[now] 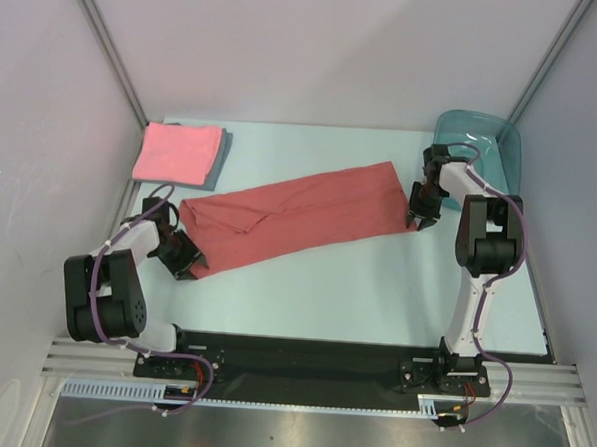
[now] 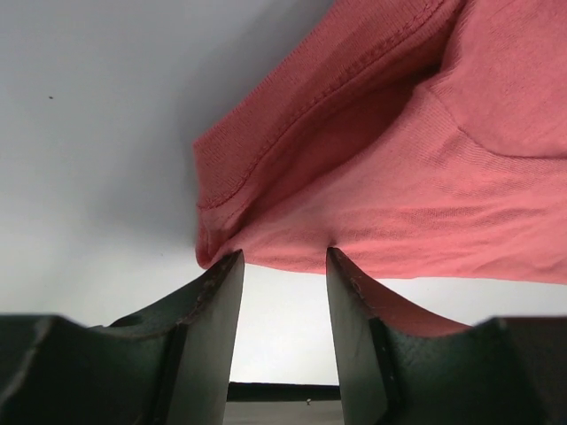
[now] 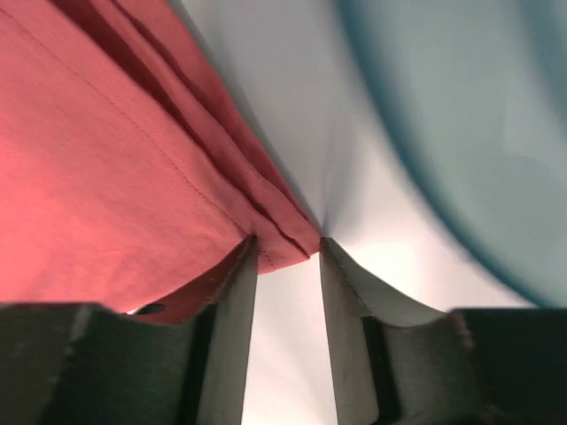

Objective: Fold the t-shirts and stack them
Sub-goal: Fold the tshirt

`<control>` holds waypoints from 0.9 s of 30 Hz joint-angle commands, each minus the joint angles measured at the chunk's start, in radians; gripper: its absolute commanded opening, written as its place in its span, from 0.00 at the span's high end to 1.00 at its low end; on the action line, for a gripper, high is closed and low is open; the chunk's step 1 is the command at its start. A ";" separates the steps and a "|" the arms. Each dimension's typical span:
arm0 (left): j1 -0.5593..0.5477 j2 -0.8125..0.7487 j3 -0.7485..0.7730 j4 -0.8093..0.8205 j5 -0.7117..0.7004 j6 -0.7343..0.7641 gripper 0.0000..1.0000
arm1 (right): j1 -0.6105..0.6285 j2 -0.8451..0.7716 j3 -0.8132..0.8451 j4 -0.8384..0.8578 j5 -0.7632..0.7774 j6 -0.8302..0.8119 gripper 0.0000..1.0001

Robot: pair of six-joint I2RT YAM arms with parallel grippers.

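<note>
The brick-red t-shirt point(image 1: 299, 219), folded lengthwise into a long band, lies slantwise across the middle of the pale bench point(image 1: 375, 298), running from lower left to upper right in the overhead view. My left pincer point(image 1: 185, 258) sits at the band's lower-left end. From that wrist, the jaws stand a narrow gap apart with bare bench showing between them, and the stitched hem meets both fingertips point(image 2: 229, 266). I cannot tell whether they grip it. My right pincer point(image 1: 419, 215) is at the upper-right end. There the jaws are drawn narrow on the t-shirt's layered corner, which fills the space between the tips, its folds running down to that spot. In the upper left of the overhead frame, well apart from the band, the pink t-shirt point(image 1: 172, 152) lies folded square on top of the grey-blue t-shirt point(image 1: 224, 144), whose edge shows along the right side. The teal tub point(image 1: 488, 143) stands in the upper-right corner, just beyond my right pincer.
</note>
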 commanded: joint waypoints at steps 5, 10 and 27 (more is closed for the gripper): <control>0.023 0.017 0.024 -0.024 -0.088 0.028 0.51 | -0.008 -0.048 -0.048 0.034 0.039 -0.015 0.64; 0.026 0.016 0.021 -0.027 -0.100 0.040 0.52 | -0.017 -0.043 -0.037 0.039 0.039 -0.013 0.84; 0.067 -0.001 0.035 -0.035 -0.135 0.059 0.53 | 0.000 -0.201 -0.275 0.063 0.051 0.056 1.00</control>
